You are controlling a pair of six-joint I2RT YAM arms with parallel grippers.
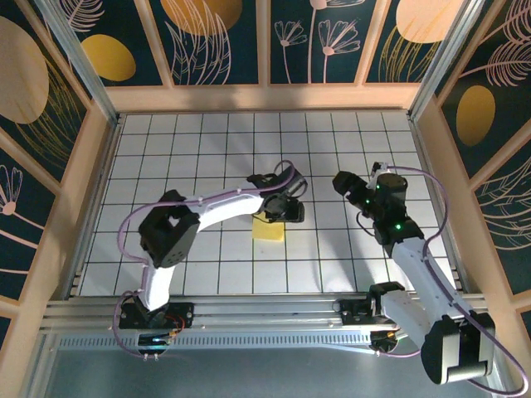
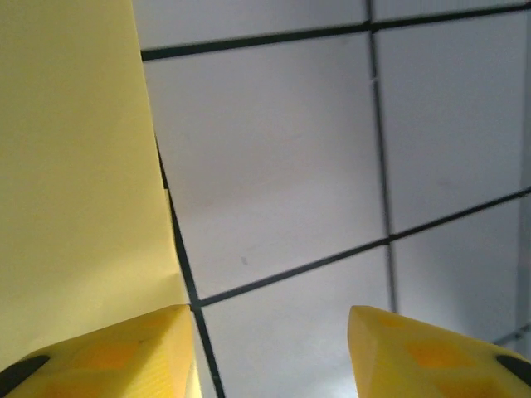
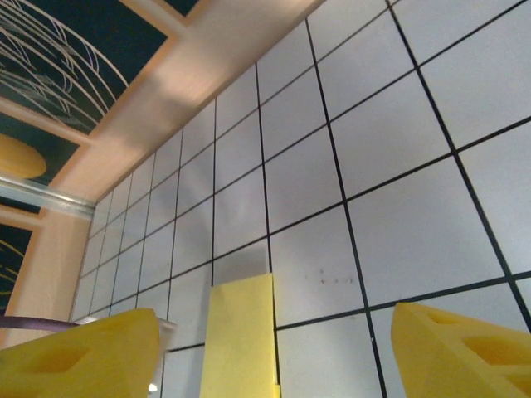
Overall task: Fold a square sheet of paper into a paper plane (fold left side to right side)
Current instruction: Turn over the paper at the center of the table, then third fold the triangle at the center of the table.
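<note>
Left gripper (image 1: 282, 207) hangs low over the gridded table (image 1: 207, 149) with jaws spread wide and empty. The yellow sheet of paper (image 1: 268, 230) lies flat at its 7 o'clock, near the table's centre. In the left wrist view the paper's long edge runs along a grid line, and one yellow finger (image 2: 116, 348) sits over the paper's corner. Right gripper (image 1: 342, 184) is raised at 3 o'clock, well apart from the sheet, its jaws also wide and empty. The sheet looks narrower than a square, so the side-to-side fold seems made. Judged from this, the next move calls for pressing the crease flat or pinching a free edge cleanly without dragging the thin paper.
</note>
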